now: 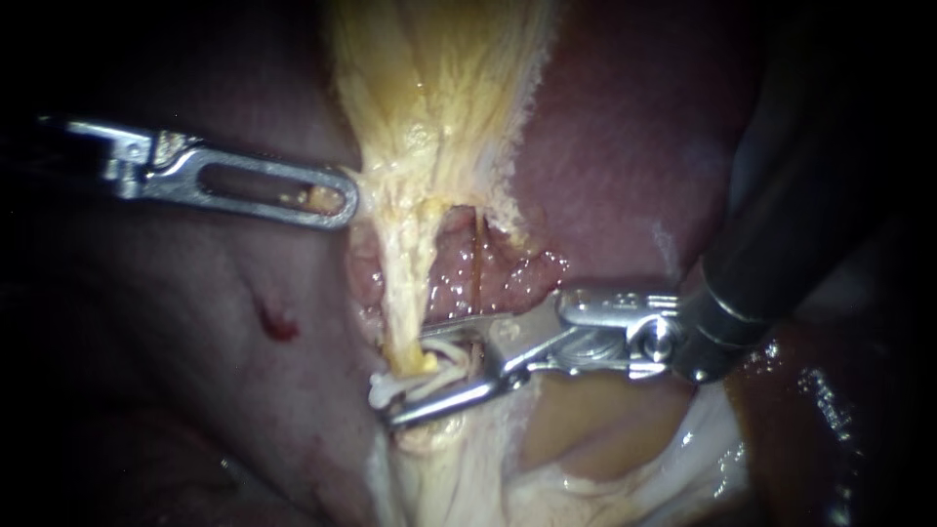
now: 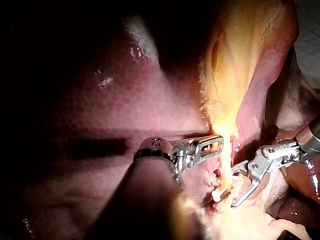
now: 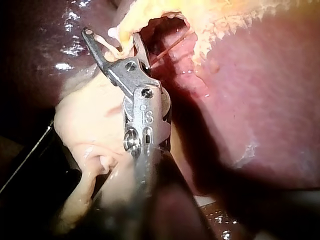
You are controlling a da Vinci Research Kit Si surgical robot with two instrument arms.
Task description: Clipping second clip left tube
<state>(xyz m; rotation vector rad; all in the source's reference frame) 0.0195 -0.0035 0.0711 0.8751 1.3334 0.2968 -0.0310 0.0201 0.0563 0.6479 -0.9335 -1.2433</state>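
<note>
1. Where the yellow tissue (image 1: 439, 88) narrows to a strand, the left tube (image 1: 405, 283) runs down in front of the liver (image 1: 634, 146). It passes between the jaws of the right instrument (image 1: 415, 381).
2. Those jaws stand apart in a V, one on each side of the tube. A white clip (image 1: 383, 390) sits between them.
3. From where I stand, the white loops there overlap. I cannot tell whether they are one clip or more.
4. The stretch of tube inside the clip is hidden by the clip and the metal.
5. A thinner reddish strand, the right tube (image 1: 478, 263), lies just beside the left one and outside the jaws.
6. The left instrument (image 1: 337, 200) has its jaws closed on the edge of the yellow tissue, well above the clip. A yellow scrap shows through the slot in the jaw.
7. Its shaft is lost in the dark at the left edge.
8. The right instrument's dark shaft is cut off at the upper right.
9. The left wrist view shows the left instrument (image 2: 217, 144) against the strand and the right instrument (image 2: 235, 185) just beyond it, but glare washes out the tube.
10. The right wrist view shows the right instrument (image 3: 111, 36) spread around white loops, with its farther jaw partly hidden by tissue.
</note>
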